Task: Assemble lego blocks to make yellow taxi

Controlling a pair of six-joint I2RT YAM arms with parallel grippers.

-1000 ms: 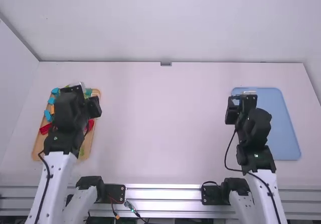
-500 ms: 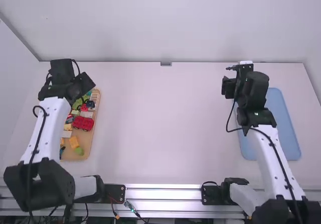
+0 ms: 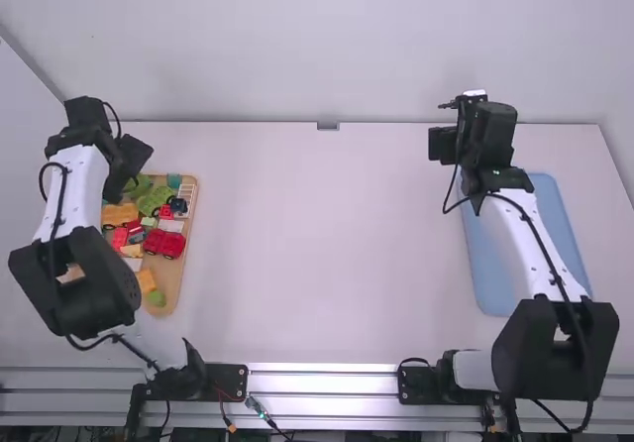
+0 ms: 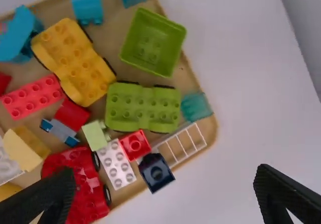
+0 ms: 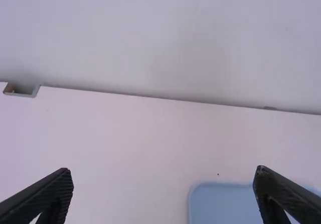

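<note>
Blocks lie loose in the wooden tray point(image 3: 176, 281), the red wheeled base point(image 3: 163, 244) around its middle, the yellow wheeled base point(image 4: 75, 63) farther up. Well right of the tray is the blue board point(image 3: 495, 288). Near the tray's far end, the left gripper point(image 4: 164, 176) is spread and empty; well right of the tray, so is the right gripper point(image 5: 164, 173). Picking the yellow base probably comes first: descend straight, straddling its body, clear of neighbouring bricks.

Has a tan tray point(image 3: 176, 276) of toy bricks point(image 3: 154, 200), including a red wheeled base point(image 3: 163, 243), at the white table's point(image 3: 327, 254) left side, partly covered by the left arm point(image 3: 77, 186), and a blue tray point(image 3: 487, 269) at the right, partly beneath the right arm point(image 3: 535, 239).
</note>
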